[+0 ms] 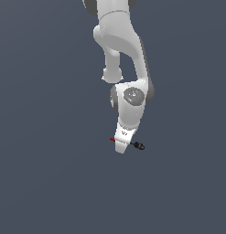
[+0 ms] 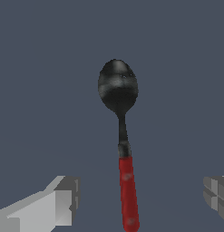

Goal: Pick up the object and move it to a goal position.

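The object is a small spoon-like tool (image 2: 124, 136) with a red handle, a thin dark shaft and a black rounded bowl. In the exterior view it (image 1: 139, 146) lies crosswise under the white gripper (image 1: 121, 147). Its red tip pokes out on the exterior view's left of the gripper and its black end on the right, and its middle is hidden by the gripper. In the wrist view the gripper (image 2: 141, 197) is open. Its two fingers (image 2: 63, 201) stand wide apart on either side of the red handle, not touching it.
A plain dark grey-blue surface (image 1: 50, 183) fills both views. The white arm (image 1: 121, 41) comes down from the top centre of the exterior view. No other objects show.
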### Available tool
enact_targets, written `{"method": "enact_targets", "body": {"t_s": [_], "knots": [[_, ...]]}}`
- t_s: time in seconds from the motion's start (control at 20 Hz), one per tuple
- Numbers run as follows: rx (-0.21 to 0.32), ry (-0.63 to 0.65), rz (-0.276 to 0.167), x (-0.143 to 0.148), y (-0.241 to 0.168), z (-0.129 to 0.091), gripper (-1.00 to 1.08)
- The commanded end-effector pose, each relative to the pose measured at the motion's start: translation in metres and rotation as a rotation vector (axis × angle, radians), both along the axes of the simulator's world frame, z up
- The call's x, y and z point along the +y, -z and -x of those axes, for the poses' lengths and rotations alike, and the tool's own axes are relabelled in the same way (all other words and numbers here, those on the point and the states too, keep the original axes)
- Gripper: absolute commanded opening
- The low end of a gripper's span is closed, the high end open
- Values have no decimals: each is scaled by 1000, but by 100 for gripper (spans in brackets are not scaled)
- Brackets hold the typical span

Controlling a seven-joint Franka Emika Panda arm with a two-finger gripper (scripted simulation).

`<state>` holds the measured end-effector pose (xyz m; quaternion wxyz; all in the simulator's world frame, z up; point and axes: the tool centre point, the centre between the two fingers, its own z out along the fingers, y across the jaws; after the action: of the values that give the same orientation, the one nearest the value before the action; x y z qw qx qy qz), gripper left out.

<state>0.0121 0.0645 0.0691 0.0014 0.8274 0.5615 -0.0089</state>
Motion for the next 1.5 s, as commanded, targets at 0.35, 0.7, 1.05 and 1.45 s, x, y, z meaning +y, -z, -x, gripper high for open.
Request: {"method": "enact_targets", "body": {"t_s": [0.35, 0.7, 1.05, 1.45], "knots": [[-11, -155, -12, 12, 8, -2, 100], [-12, -170, -13, 13, 9, -3, 100], [-12, -173, -13, 14, 32, -2, 100], [-12, -175, -13, 14, 59, -2, 100]]}}
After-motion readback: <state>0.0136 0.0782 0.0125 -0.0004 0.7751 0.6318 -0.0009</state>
